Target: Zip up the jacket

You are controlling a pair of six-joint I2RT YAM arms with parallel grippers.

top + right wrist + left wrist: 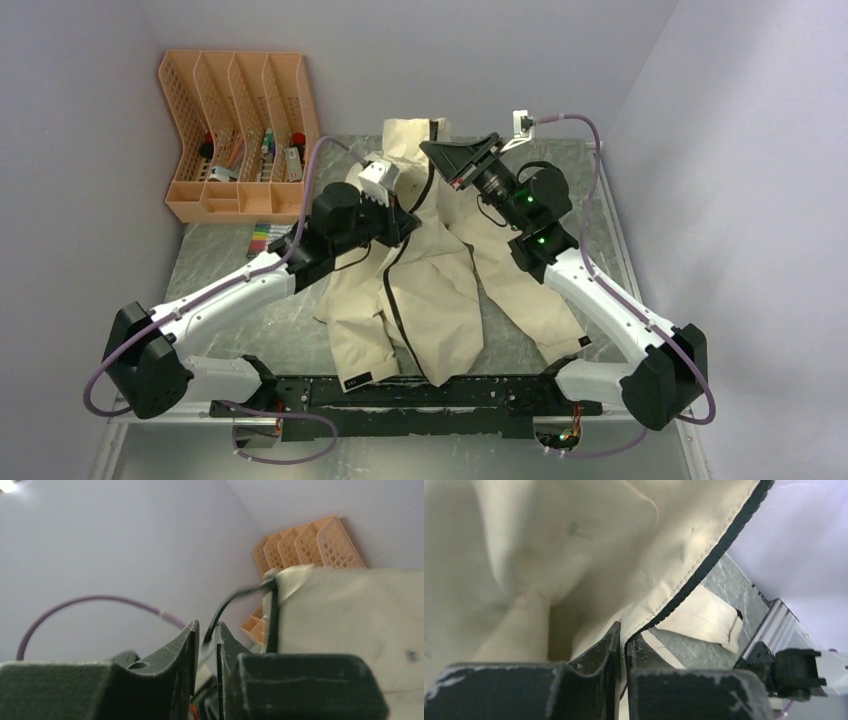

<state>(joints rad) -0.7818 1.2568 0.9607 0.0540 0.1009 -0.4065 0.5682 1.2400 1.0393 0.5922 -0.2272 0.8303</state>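
A grey table (250, 330) fills the top view, with the beige jacket (440, 290) partly lifted off its middle by the grippers, collar toward the far wall and hem toward the arm bases. An orange file rack (240, 130) stands at the far left corner.

Both arms reach in over the jacket's upper half. The left gripper (412, 216) sits at chest level on the dark zipper (392, 295), which runs from the hem up the front. In the left wrist view its fingers (611, 642) are pressed together on the zipper's dark edge tape (724, 545).

The right gripper (436, 152) is up near the collar, and its fingers (187, 640) are letting go of a thin dark strip (235, 596) leading to the jacket's top corner, probably the zipper pull.

The zipping pull does not appear to be under way. The next move likely calls for opening the left gripper as well.
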